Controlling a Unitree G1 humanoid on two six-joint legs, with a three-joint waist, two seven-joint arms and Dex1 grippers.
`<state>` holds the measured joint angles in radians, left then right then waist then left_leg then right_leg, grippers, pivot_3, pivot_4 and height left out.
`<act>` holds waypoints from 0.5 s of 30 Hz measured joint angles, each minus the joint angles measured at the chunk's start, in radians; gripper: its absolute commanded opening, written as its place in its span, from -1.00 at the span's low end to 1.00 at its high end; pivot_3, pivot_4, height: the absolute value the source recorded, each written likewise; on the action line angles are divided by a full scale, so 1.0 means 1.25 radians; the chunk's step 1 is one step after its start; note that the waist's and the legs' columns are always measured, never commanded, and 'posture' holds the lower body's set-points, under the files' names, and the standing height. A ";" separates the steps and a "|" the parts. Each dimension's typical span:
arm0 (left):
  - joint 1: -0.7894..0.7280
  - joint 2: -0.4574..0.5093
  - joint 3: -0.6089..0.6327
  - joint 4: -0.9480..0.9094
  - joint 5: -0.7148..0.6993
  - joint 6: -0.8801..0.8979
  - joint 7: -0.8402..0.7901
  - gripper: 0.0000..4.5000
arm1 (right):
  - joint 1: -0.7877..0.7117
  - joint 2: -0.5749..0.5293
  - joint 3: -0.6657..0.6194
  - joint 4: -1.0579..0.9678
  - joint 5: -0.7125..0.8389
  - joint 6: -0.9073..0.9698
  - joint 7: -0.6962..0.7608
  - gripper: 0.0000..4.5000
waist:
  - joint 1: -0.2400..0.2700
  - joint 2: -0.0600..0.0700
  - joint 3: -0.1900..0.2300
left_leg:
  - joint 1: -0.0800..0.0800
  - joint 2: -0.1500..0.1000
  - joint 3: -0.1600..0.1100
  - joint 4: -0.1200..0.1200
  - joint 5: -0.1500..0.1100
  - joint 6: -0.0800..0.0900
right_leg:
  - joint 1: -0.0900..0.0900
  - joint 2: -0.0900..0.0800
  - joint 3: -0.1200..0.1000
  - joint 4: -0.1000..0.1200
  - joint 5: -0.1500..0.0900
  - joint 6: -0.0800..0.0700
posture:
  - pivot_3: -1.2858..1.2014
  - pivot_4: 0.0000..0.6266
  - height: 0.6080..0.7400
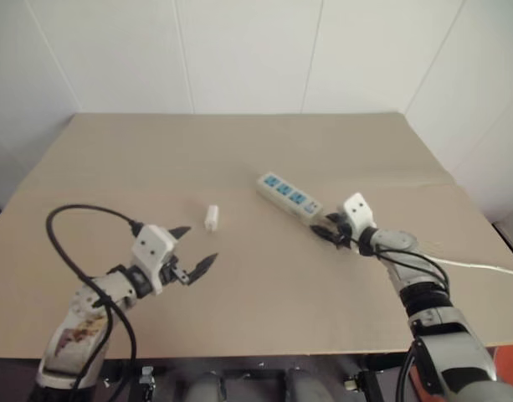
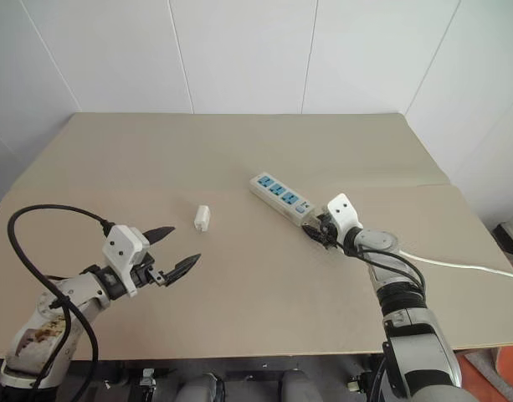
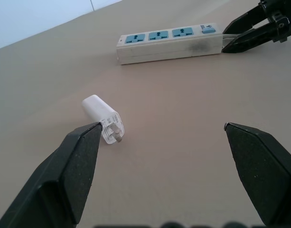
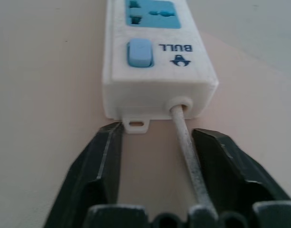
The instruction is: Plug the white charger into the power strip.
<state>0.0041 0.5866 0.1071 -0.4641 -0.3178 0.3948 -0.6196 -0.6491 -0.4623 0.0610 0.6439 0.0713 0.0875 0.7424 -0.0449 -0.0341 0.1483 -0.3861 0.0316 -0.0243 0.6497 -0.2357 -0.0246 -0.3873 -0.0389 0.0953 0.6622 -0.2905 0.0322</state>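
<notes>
The white charger (image 1: 211,218) lies on its side on the tan table (image 1: 156,159), left of the middle, its prongs toward my left gripper. That gripper (image 1: 201,243) hovers open just short of it; in the left wrist view the charger (image 3: 103,118) sits by one fingertip (image 3: 88,135). The power strip (image 1: 288,195) lies diagonally at centre right, blue sockets up. My right gripper (image 1: 325,233) is at its switch end, jaws apart on either side of the white cable (image 4: 185,137) where it leaves the power strip (image 4: 154,66).
The strip's cable (image 1: 482,268) trails off over the table's right side. White walls close off the table's far edge and right side. Bare tabletop lies between the charger and the strip.
</notes>
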 measured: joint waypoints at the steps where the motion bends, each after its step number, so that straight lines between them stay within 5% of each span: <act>1: 0.002 0.000 0.000 -0.003 0.000 0.000 0.001 1.00 | 0.009 -0.001 -0.002 -0.012 0.007 0.004 0.013 -0.34 | 0.001 0.000 0.000 | 0.000 0.000 0.000 0.000 0.000 0.000 | 0.000 0.000 0.000 0.000 0.000 0.000 | 0.03 -0.52 1.00; 5: 0.004 0.000 0.000 -0.005 0.000 0.001 0.002 1.00 | 0.059 -0.007 -0.012 -0.082 0.025 0.018 0.047 -0.95 | 0.001 0.000 0.000 | -0.001 0.000 -0.001 0.000 0.000 0.000 | 0.000 0.000 -0.001 0.000 0.000 0.000 | 0.03 -0.52 1.00; 15: 0.007 0.001 -0.004 -0.010 0.001 0.002 0.002 1.00 | 0.261 -0.041 -0.010 -0.422 0.082 0.162 0.093 -0.98 | 0.001 0.000 0.000 | -0.002 0.000 -0.002 0.000 0.000 0.000 | -0.001 0.000 -0.001 0.000 0.000 0.000 | 0.03 -0.52 1.00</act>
<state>0.0129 0.5880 0.1024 -0.4772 -0.3165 0.3972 -0.6174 -0.3224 -0.5135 0.0479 0.1160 0.1740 0.2897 0.8586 -0.0432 -0.0339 0.1485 -0.3888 0.0320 -0.0264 0.6494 -0.2358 -0.0247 -0.3890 -0.0387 0.0944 0.6617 -0.2906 0.0323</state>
